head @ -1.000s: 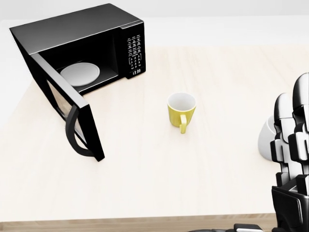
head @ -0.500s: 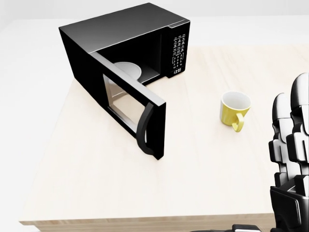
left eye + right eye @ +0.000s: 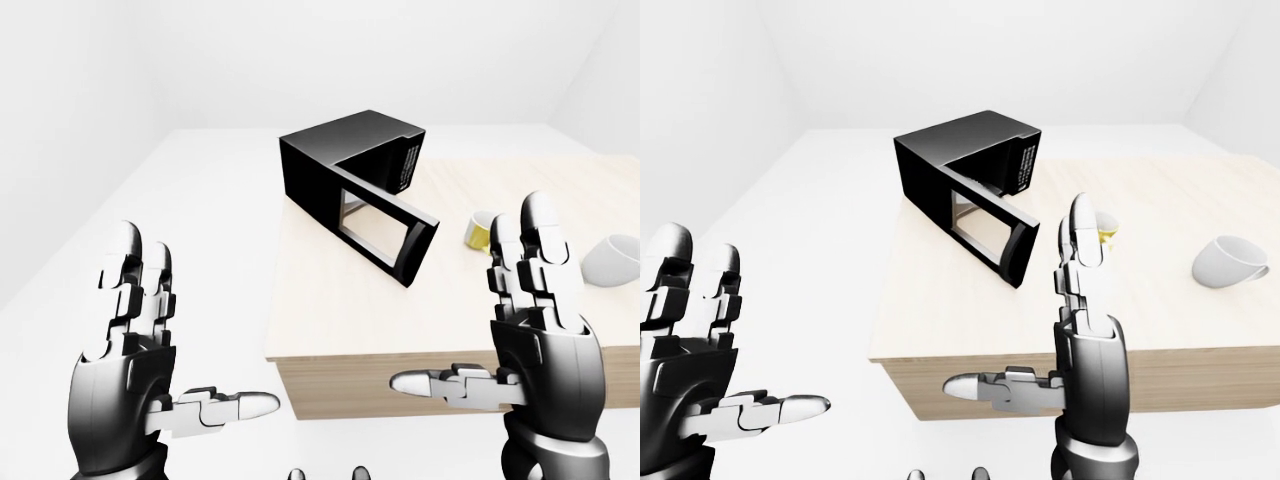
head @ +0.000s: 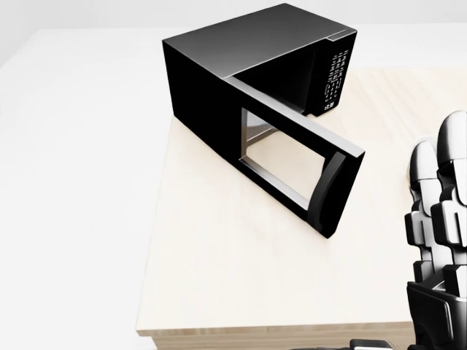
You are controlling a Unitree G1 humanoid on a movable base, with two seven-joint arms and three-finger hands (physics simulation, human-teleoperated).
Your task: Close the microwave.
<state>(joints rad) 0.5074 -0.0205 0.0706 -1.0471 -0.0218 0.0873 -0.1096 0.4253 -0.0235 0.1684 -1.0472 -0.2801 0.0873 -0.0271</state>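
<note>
Sitting near the left end of the pale wooden table [image 4: 219, 292], the black microwave [image 4: 241, 58] has its door [image 4: 292, 164] swung wide open toward the bottom right of the head view. The left hand [image 3: 125, 385] and right hand [image 3: 540, 340] are held up low in the eye views with fingers spread wide, holding nothing. A yellow cup [image 3: 478, 231] and a white cup [image 3: 1230, 262] sit to the right.

Both the left hand [image 3: 140, 370] and the right hand [image 3: 535, 340] are glossy dark-grey metal with rounded palm shells. Each carries three segmented fingers [image 3: 125, 290] of black blocks with silver-white joints, ending in smooth, rounded black tips. The wrists are ribbed black cuffs.
</note>
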